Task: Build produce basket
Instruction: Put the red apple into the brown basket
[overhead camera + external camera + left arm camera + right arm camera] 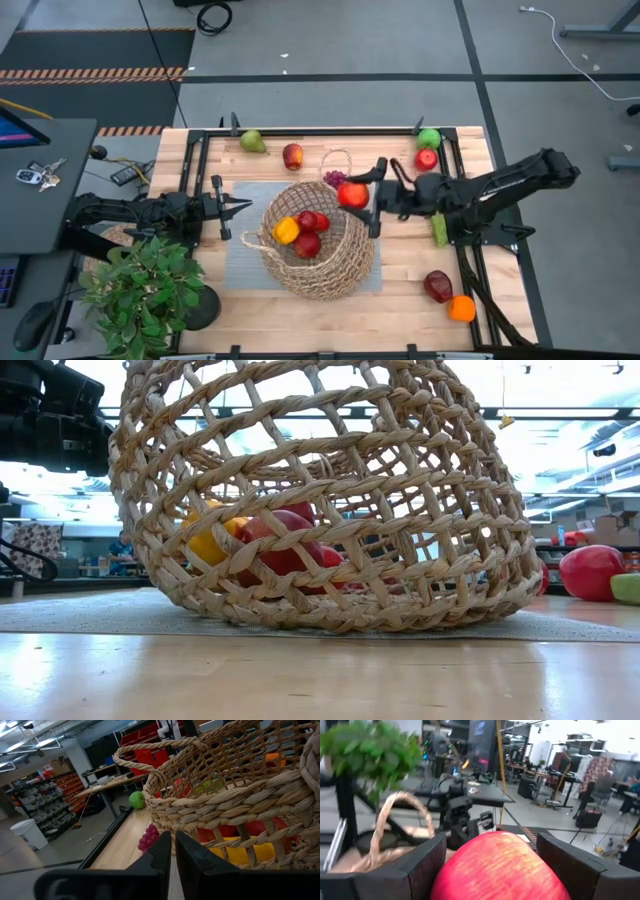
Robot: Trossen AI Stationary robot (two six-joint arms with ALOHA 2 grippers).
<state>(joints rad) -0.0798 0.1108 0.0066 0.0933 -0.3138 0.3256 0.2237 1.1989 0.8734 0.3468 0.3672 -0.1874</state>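
Observation:
The tan wicker basket [318, 245] lies tilted on a grey mat [240, 262] at the table's middle, and fills the low view [330, 500]. In it are a yellow pepper [286, 230] and three dark red pieces [313, 221]. My right gripper [372, 195] is shut on a red apple [352, 194] over the basket's far right rim. My left gripper [243, 207] is shut and empty, just left of the basket; its wrist view shows the basket wall [235, 805] close ahead of it. My right gripper pinches the red apple by two opposite sides [451, 870] between its two fingers [420, 865]. The fingers come level from the table's right side. The apple is lifted clear of the table, above the basket's rim.
Loose produce lies around: a green pear [252, 141], a red-yellow apple [292, 156], purple grapes [335, 178], a green apple [429, 138], a red apple [426, 158], a green piece [439, 230], a dark red piece [437, 286], an orange [461, 308]. A potted plant [140, 290] stands near left.

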